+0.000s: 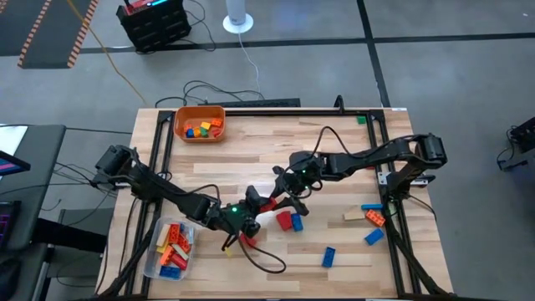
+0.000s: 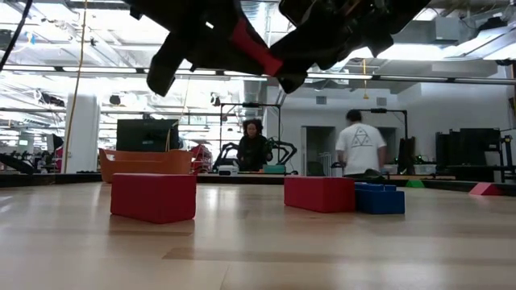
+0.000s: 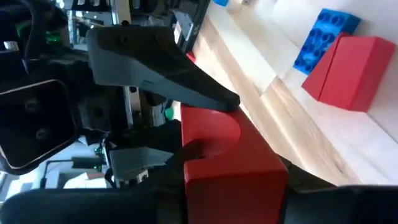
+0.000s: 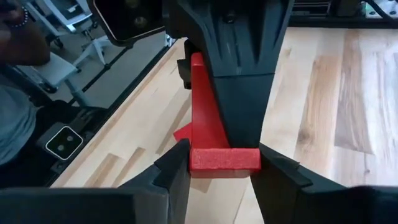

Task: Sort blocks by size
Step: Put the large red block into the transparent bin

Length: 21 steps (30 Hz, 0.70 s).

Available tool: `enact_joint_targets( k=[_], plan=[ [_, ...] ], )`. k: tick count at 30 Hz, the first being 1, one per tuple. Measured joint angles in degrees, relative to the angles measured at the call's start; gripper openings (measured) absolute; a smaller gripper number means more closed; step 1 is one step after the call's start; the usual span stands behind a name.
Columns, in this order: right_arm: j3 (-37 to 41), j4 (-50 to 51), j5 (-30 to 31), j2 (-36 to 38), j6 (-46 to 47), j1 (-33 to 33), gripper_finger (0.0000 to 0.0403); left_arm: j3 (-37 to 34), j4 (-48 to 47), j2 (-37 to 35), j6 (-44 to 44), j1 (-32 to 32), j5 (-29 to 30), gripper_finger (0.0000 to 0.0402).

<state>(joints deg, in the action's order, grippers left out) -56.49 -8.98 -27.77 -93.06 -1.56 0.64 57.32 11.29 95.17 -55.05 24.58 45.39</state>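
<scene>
Both sets of fingers grasp one long red brick (image 1: 266, 203) above the middle of the desk (image 1: 251, 150): the right gripper (image 4: 224, 163) clamps one end, the left gripper (image 1: 251, 209) the other. Just beside them lie a red block (image 1: 284, 220) and a blue block (image 1: 298, 222); bare wood lies beyond. The overhead view shows an orange bin (image 1: 201, 123) at the far edge and a clear tub (image 1: 171, 248) at the near-left corner, each holding bricks. The low view cuts off both arms.
</scene>
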Motion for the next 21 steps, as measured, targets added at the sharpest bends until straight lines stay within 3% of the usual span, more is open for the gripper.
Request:
enact_joint_targets(
  k=[7,14,18,21],
  plan=[
    [-0.17,-0.32,0.86,0.09,-0.19,-0.13,0.0222,0.0,0.37,0.15,0.61,0.18,1.0,0.0103],
    [-0.15,14.41,1.25,7.03,-2.78,4.15,0.0238,0.03,-2.93,-5.64,6.39,4.22,1.2,0.0103],
    [-0.14,20.65,1.75,11.68,-3.75,4.95,0.0239,0.04,-14.61,-12.34,18.36,8.39,1.41,0.0103],
    [-0.17,24.59,3.33,13.07,-4.48,4.69,0.0239,0.04,-27.33,-18.38,34.85,11.28,-1.69,0.0103]
  ],
)
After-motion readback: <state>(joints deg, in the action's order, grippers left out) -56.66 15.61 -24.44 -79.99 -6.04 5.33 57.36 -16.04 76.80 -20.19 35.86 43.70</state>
